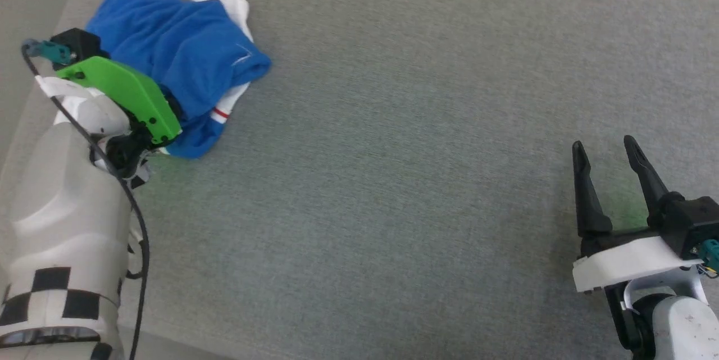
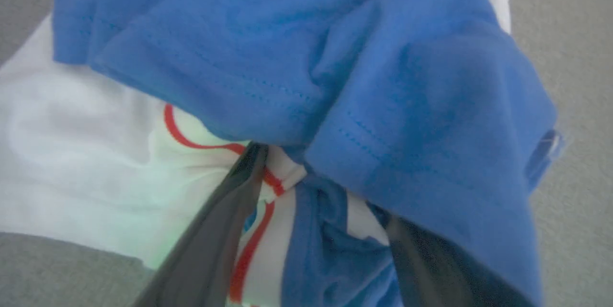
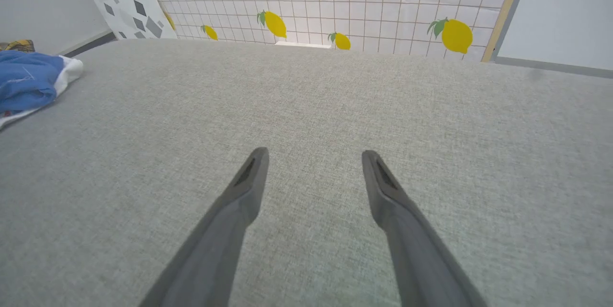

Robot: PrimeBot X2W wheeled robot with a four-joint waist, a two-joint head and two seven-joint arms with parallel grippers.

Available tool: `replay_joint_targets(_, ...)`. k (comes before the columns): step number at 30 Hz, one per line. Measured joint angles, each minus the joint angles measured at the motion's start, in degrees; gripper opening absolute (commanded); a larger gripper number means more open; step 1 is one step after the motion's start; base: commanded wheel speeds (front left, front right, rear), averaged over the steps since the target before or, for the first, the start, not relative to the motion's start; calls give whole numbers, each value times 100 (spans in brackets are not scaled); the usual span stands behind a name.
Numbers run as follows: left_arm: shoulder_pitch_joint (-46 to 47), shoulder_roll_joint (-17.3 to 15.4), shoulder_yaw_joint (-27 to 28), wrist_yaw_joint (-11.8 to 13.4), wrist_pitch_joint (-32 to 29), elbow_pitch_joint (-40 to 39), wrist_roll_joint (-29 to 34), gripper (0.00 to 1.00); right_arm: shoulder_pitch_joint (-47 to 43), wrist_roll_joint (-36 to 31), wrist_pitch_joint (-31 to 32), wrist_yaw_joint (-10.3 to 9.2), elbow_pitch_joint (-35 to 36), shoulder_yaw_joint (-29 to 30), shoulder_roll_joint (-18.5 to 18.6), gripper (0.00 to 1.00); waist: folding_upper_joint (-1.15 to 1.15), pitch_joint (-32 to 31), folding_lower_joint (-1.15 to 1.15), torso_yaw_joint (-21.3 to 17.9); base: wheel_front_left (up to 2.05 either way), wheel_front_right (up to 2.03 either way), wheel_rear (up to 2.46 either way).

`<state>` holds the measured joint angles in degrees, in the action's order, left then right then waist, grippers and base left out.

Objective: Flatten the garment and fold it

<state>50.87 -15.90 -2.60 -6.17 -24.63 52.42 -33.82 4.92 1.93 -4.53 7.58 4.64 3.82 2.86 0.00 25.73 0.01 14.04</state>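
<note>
At the far left of the counter point(image 1: 393, 180), the jersey T-shirt point(image 1: 185, 51) lies crumpled. The left pincer point(image 2: 325, 187), spread, straddles a fold; the right pincer point(image 1: 605, 149) is spread, well apart. Flattening seems barely begun: next, pinch and draw outward.

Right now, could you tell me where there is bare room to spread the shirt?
The grey surface is bare from the bunched garment across to the right claw, and onward to the lemon-print wall. The far left is crowded: the left claw sits in the cloth.
</note>
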Motion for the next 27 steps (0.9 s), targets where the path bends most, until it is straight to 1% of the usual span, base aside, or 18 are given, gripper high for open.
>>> replay_joint_targets(1,10,-44,5,0,32,20,0,98,0,1,0,0,0,-2,0,100,0,42,0,-52,0,0,0)
replay_joint_targets(2,23,-76,8,2,145,40,10,16,1,3,0,0,-3,-8,0,100,0,77,0,-104,0,0,0)
replay_joint_targets(3,23,-109,-3,16,266,64,48,0,2,8,-1,0,-15,-24,1,100,0,102,0,-151,0,0,0)
replay_joint_targets(7,29,-162,-7,35,755,97,107,0,22,60,-54,0,-127,-125,1,100,0,84,0,-263,0,0,0)
replay_joint_targets(11,88,-92,-45,9,1248,31,108,0,38,175,-176,0,-358,-180,1,100,0,-88,0,-302,0,0,0)
replay_joint_targets(14,318,-51,-192,-64,1503,-249,108,0,42,304,-318,0,-570,-225,1,100,0,-301,0,-317,0,0,0)
replay_joint_targets(15,584,-60,-442,-89,1612,-659,104,0,46,487,-482,0,-814,-261,1,100,0,-552,0,-361,0,0,0)
replay_joint_targets(18,764,-31,-893,-91,1589,-1280,-35,0,41,684,-642,0,-1072,-313,0,100,0,-841,0,-450,0,0,0)
replay_joint_targets(20,820,-9,-1212,-92,1449,-1674,-185,0,33,777,-717,0,-1189,-321,0,100,0,-1011,0,-529,0,0,0)
replay_joint_targets(25,706,126,-2082,-92,836,-2443,-676,0,-16,931,-856,0,-1389,-208,-2,100,0,-1343,-1,-848,0,0,0)
replay_joint_targets(27,437,199,-2496,-92,594,-2665,-806,0,-57,972,-891,0,-1459,-122,1,100,0,-1446,-1,-1013,0,0,0)
